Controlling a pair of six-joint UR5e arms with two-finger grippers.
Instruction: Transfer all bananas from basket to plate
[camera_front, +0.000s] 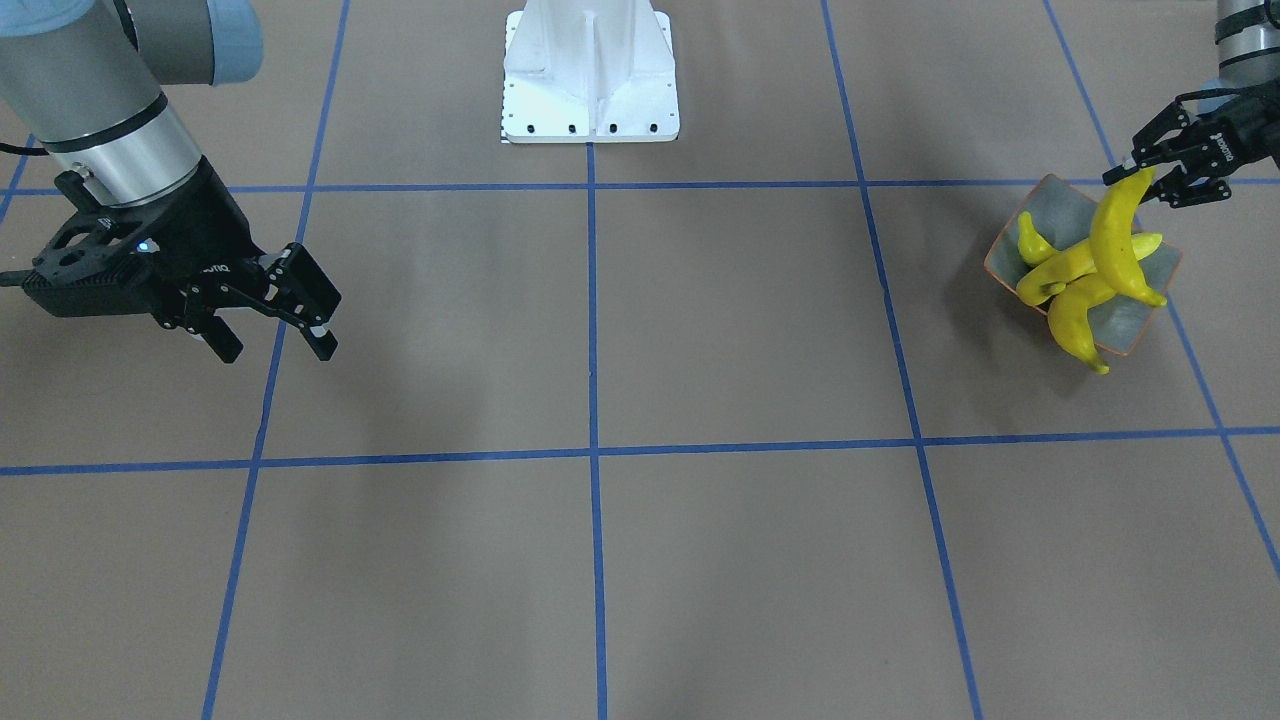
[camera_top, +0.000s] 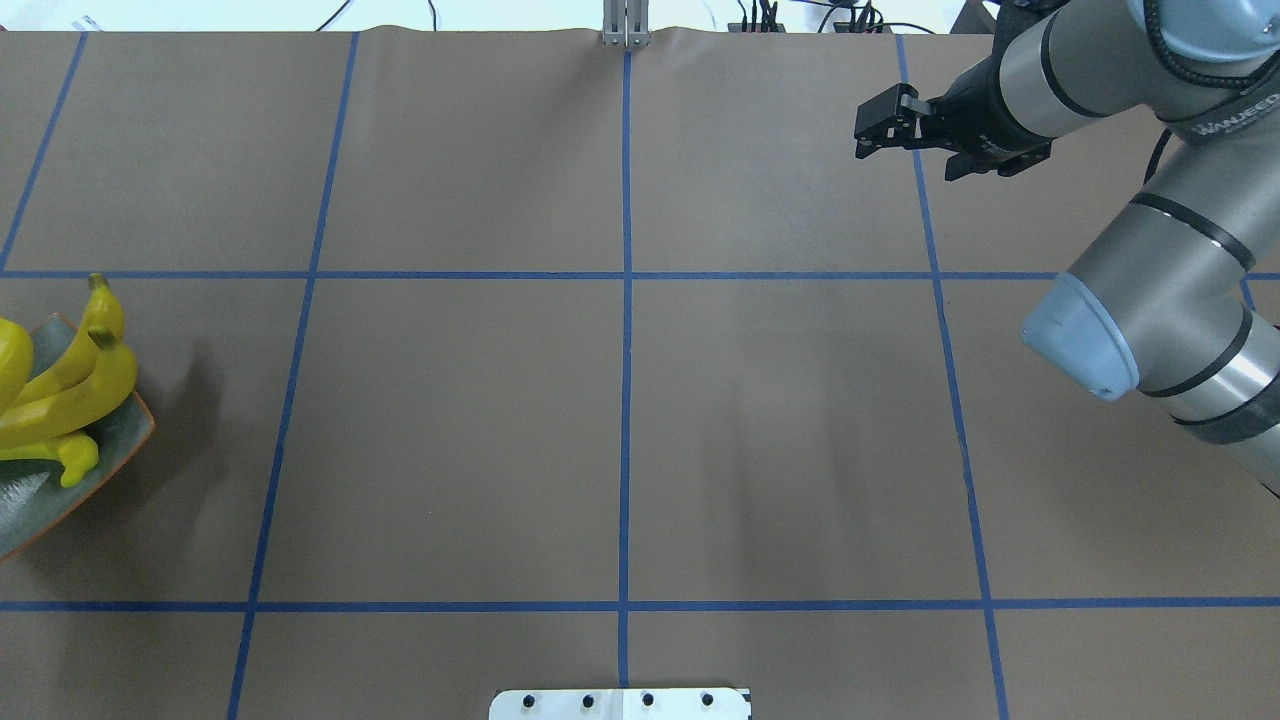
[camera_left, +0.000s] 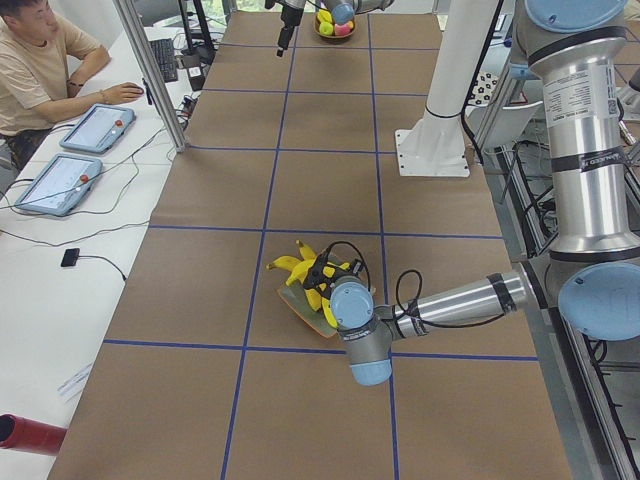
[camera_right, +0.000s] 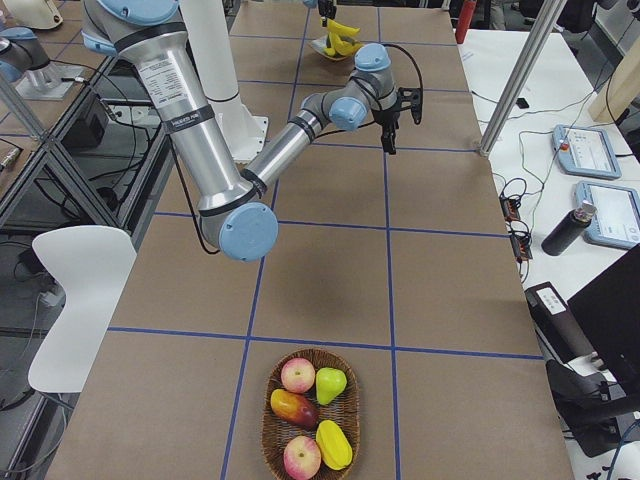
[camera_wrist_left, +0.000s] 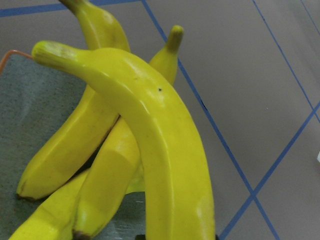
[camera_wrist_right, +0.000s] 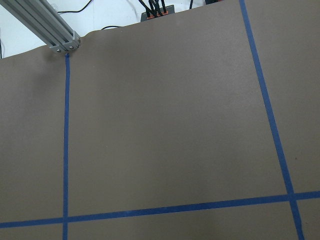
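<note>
The grey-green plate (camera_front: 1062, 208) with its orange rim sits near the table's edge on my left side, also at the overhead view's left border (camera_top: 112, 438). Three yellow bananas (camera_front: 1072, 322) lie crossed in it. A fourth banana (camera_front: 1115, 240) leans over them, its upper end between the fingers of my left gripper (camera_front: 1150, 185), which is shut on it. It fills the left wrist view (camera_wrist_left: 165, 150). My right gripper (camera_front: 278, 352) hangs open and holds nothing, far from the plate. The basket (camera_right: 268, 420) stands at the table's far right end.
The basket holds apples and other fruit (camera_right: 298, 376). A white mount base (camera_front: 590, 70) stands at the robot's side of the table. A person (camera_left: 35, 70) sits at a side desk with tablets (camera_left: 95, 128). Blue tape lines cross the brown table cover.
</note>
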